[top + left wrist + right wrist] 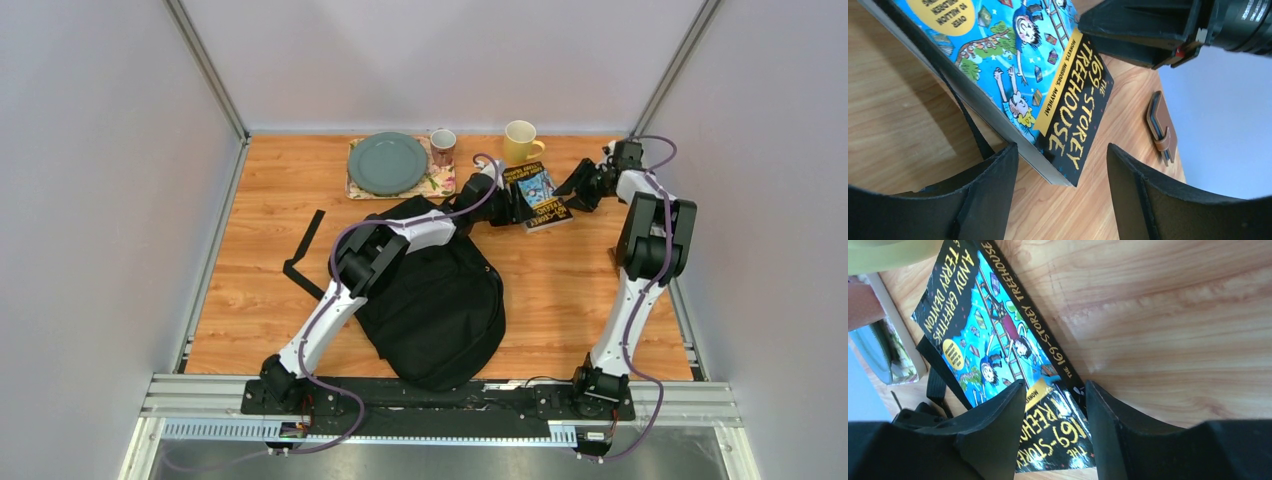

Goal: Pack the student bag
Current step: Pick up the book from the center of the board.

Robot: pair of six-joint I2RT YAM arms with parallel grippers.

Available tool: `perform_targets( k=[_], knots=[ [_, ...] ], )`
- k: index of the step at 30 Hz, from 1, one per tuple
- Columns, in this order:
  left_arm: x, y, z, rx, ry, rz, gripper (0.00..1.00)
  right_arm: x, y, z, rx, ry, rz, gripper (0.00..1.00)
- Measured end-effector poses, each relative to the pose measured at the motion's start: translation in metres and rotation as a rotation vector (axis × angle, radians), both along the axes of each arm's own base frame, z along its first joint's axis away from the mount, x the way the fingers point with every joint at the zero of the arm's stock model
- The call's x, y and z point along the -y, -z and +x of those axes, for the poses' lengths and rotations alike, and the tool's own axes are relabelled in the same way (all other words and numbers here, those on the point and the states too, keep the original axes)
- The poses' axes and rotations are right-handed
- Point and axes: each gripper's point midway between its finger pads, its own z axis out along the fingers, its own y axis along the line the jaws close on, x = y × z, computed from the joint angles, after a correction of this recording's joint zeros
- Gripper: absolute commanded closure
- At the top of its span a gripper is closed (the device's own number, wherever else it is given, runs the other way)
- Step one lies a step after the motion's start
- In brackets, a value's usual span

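Note:
The student bag (435, 305), a large black backpack, lies flat in the middle of the table under my left arm. A book (540, 195) with a blue and black cover lies behind it to the right. My left gripper (513, 207) is at the book's left side. Its jaws (1063, 165) stand open, with the book's near corner (1073, 150) between them. My right gripper (572, 192) is at the book's right side. It is open (1055, 385), one finger over the cover (993, 335) and the other beside the spine.
A grey plate (387, 162) on a floral placemat (440, 182), a brown mug (442, 145) and a yellow mug (521, 141) stand along the back. A loose black strap (303, 250) trails left of the bag. A small brown wallet (1162, 127) lies near the right wall.

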Motion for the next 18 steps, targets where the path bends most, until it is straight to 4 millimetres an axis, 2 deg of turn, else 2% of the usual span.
perform_targets(
  k=[4, 8, 12, 16, 18],
  knots=[
    [0.001, 0.000, 0.003, -0.038, 0.011, -0.027, 0.30, 0.001, 0.000, -0.008, 0.045, 0.017, 0.045, 0.48],
    [-0.003, 0.000, 0.003, -0.068, 0.024, -0.044, 0.35, -0.002, -0.001, -0.025, 0.070, 0.041, 0.070, 0.49],
    [-0.008, 0.005, 0.004, -0.092, 0.030, -0.034, 0.52, -0.011, -0.003, -0.042, 0.072, 0.044, 0.074, 0.50],
    [-0.017, 0.010, 0.001, -0.135, 0.032, -0.012, 0.64, -0.024, -0.001, -0.066, 0.047, 0.051, 0.053, 0.50],
    [-0.024, 0.011, -0.002, -0.156, 0.025, 0.015, 0.77, -0.029, -0.001, -0.080, 0.024, 0.066, 0.043, 0.50]
  ],
)
